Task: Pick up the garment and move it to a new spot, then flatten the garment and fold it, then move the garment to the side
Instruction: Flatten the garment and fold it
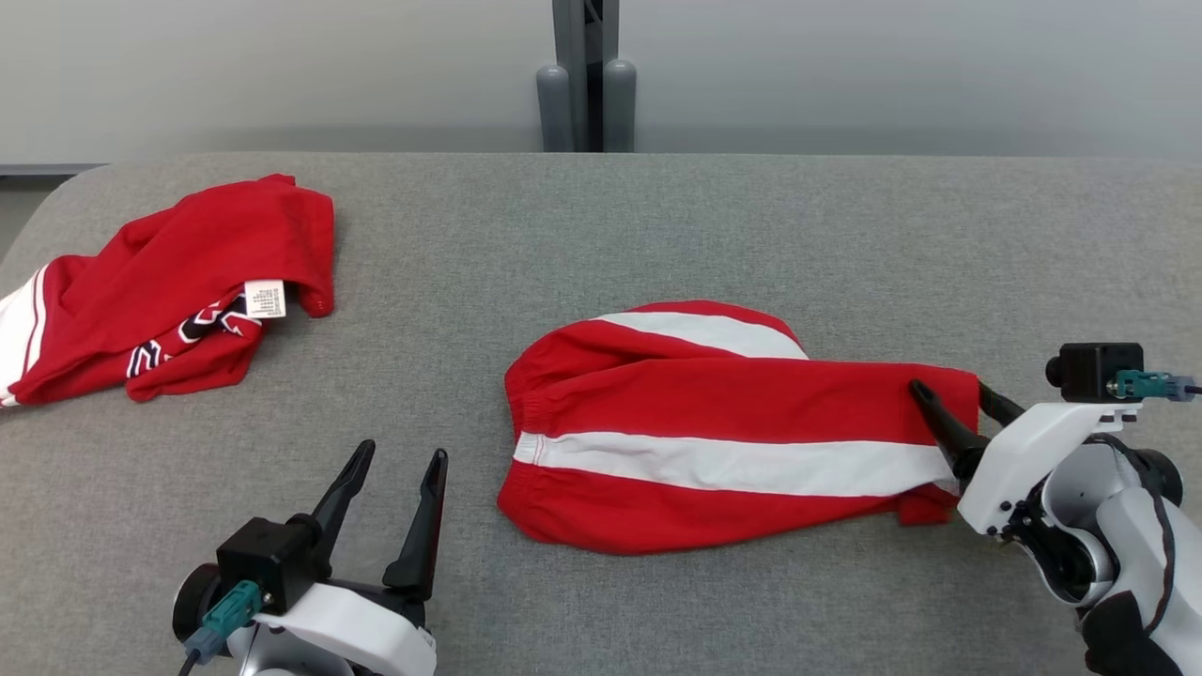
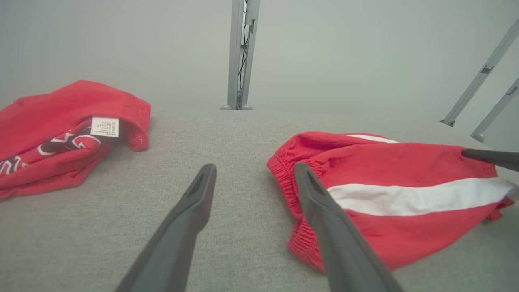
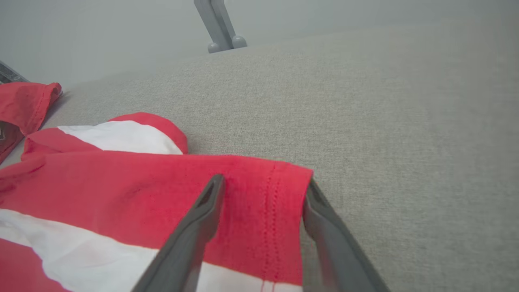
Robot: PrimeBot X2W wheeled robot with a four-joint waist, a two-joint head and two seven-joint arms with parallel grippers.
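Straddling garment (image 1: pixel 714 427) hem, right gripper (image 3: pixel 262 181) parted

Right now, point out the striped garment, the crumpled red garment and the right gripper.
striped garment (image 1: pixel 732 465): head view, its near white stripe.
crumpled red garment (image 1: pixel 216 244): head view, upper red fold.
right gripper (image 3: pixel 263 182): right wrist view, between its fingertips.
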